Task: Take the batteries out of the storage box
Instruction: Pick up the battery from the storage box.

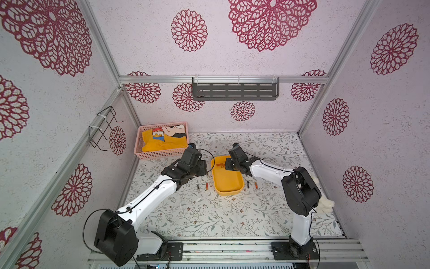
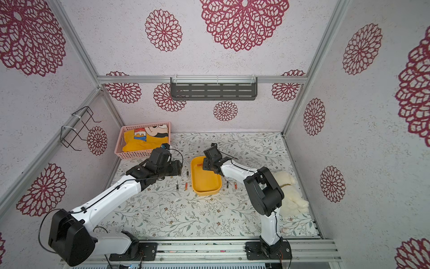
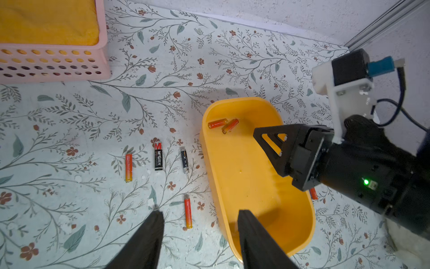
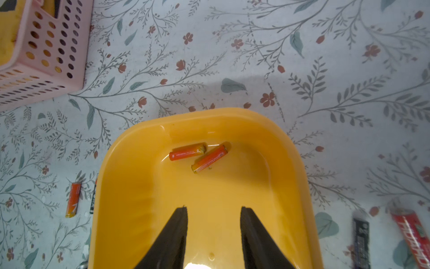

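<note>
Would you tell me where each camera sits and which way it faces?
Top views: high above the arms' bases, looking down on table, storage box, left arm, right arm.
Right wrist: over the box, looking past the right gripper at two orange batteries inside.
Left wrist: beside the box, looking past the left gripper at table batteries; right gripper shows.
Shared: both wrist views show those two batteries.

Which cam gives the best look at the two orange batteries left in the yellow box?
Right wrist: the two orange batteries lie close, sharp and unblocked at the storage box end ahead of the open right gripper. Left wrist shows them smaller. In both top views they are a tiny orange streak.
</note>
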You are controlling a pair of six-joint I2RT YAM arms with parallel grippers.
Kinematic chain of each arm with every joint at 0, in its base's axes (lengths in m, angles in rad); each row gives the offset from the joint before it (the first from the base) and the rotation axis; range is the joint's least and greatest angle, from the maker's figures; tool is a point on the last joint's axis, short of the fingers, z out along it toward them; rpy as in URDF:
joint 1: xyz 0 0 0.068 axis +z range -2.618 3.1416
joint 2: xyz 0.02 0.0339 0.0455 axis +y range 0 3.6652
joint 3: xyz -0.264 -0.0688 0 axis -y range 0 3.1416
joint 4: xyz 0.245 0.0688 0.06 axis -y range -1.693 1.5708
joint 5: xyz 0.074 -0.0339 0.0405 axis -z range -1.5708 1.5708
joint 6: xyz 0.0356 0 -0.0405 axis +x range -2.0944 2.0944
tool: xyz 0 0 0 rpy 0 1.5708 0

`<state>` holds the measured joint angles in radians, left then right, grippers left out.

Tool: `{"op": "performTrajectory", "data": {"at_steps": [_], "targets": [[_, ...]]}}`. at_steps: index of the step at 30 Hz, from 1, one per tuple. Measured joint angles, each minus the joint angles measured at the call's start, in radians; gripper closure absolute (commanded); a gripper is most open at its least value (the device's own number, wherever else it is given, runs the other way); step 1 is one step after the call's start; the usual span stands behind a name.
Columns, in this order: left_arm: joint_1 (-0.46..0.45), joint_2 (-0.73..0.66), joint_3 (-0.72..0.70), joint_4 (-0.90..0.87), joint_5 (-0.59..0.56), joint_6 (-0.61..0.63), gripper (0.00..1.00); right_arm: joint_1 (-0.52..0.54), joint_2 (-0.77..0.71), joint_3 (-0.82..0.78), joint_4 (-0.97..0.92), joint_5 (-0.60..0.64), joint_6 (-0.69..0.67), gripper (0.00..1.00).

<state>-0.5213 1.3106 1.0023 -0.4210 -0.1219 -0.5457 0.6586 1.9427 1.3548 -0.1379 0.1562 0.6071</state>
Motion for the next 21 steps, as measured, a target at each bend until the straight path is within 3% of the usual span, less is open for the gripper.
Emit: {"op": "performTrajectory", "data": {"at_steps": [6,21], "targets": [[-0.002,-0.102,-0.16,0.1,-0.018,0.048,0.43,0.0,0.104,0.111,-0.04,0.024,0.01,0.57],[-0.002,-0.134,-0.198,0.145,-0.069,0.076,0.42,0.0,0.267,0.306,-0.132,0.024,0.065,0.58]]}}
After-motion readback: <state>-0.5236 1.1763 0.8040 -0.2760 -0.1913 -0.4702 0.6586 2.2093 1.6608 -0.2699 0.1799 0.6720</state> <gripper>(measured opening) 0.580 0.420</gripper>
